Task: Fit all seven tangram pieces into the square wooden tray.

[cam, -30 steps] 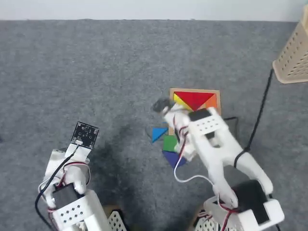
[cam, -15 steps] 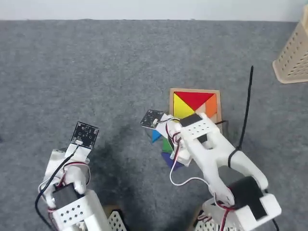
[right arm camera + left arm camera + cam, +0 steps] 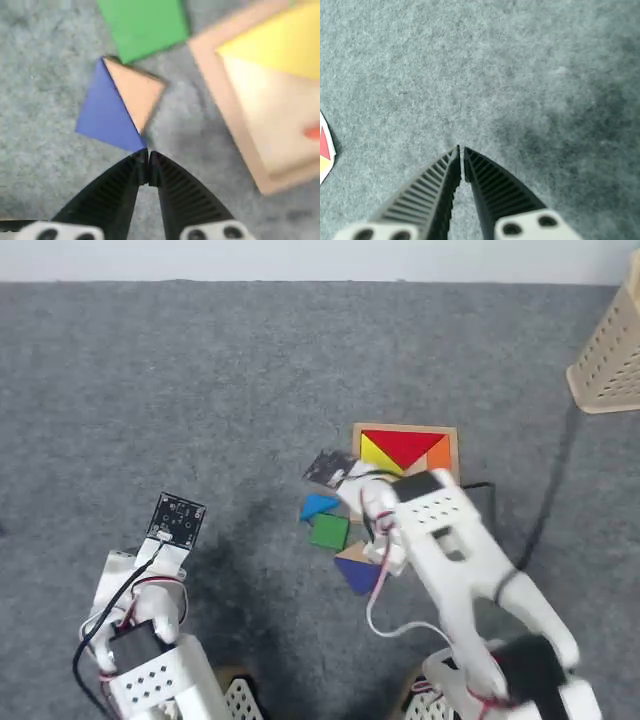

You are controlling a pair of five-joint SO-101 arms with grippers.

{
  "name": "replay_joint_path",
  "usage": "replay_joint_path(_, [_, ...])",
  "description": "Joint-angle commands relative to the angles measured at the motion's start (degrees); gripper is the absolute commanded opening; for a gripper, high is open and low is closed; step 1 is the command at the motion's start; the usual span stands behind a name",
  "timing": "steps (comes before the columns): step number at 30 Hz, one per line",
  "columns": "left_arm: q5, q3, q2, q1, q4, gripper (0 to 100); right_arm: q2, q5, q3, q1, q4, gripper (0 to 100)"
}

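The square wooden tray [image 3: 452, 436] lies right of centre and holds a red triangle [image 3: 405, 445], a yellow piece [image 3: 372, 453] and an orange piece [image 3: 440, 454]. My right arm [image 3: 450, 540] covers its near part. Loose on the carpet to its left are a light blue piece [image 3: 318, 506], a green square [image 3: 329, 531] and a dark blue triangle [image 3: 357, 575] with a tan triangle against it. My right gripper [image 3: 147, 167] is shut and empty, its tips at the corner of the dark blue triangle [image 3: 107, 117], beside the tray [image 3: 235, 125]. My left gripper [image 3: 461, 152] is shut over bare carpet.
A slatted beige basket [image 3: 610, 350] stands at the far right edge. A black cable [image 3: 548, 495] runs from the right arm's base toward it. My left arm [image 3: 140, 625] sits at the near left. Open grey carpet spreads to the left and behind.
The right arm swung left from the tray over the loose pieces and drew back. The green square and light blue piece now lie slightly further left; the dark blue triangle lies against a tan one.
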Motion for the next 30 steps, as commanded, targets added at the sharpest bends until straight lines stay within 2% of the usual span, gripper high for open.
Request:
replay_joint_path(1, [-0.88, -0.22, 0.26, -0.09, -0.26, 1, -8.84, -0.88, -1.67, -1.01, 2.07, 2.2])
replay_joint_path(6, [-0.88, -0.22, 0.26, -0.09, -0.26, 1, -6.64, -0.18, -3.34, -10.77, 1.54, 14.8])
replay_joint_path(9, [-0.79, -0.22, 0.0, 0.0, -0.26, 1, -1.63, 0.35, -6.95, -10.24, 3.21, 18.8])
replay_joint_path(12, [-0.79, -0.66, -0.09, 1.05, -1.85, 1, 0.48, -4.48, -9.05, -4.09, 6.46, 16.2])
replay_joint_path(15, [-0.44, -4.79, 0.44, 4.22, -3.96, 1, -1.45, -9.76, -7.47, 5.93, 6.99, 8.6])
replay_joint_path(17, [-0.18, -12.09, 0.88, 7.3, 1.76, 2, -4.26, -9.41, -3.87, 12.88, 6.64, 5.0])
replay_joint_path(19, [-0.35, -20.44, 4.04, 12.22, 8.26, 7, -7.16, -7.12, 0.97, 19.12, 6.37, 4.6])
replay_joint_path(22, [-0.35, -31.96, 17.49, 18.02, 12.13, 16, -11.82, -2.2, 9.32, 27.03, 3.65, 4.6])
replay_joint_path(27, [2.64, -55.08, 47.56, 34.46, 21.71, 13, -18.77, 0.53, 23.56, 36.44, -5.14, 4.6])
replay_joint_path(30, [5.98, -62.9, 60.22, 46.77, 22.86, 13, -21.67, 0.18, 29.19, 40.48, -9.19, 4.6])
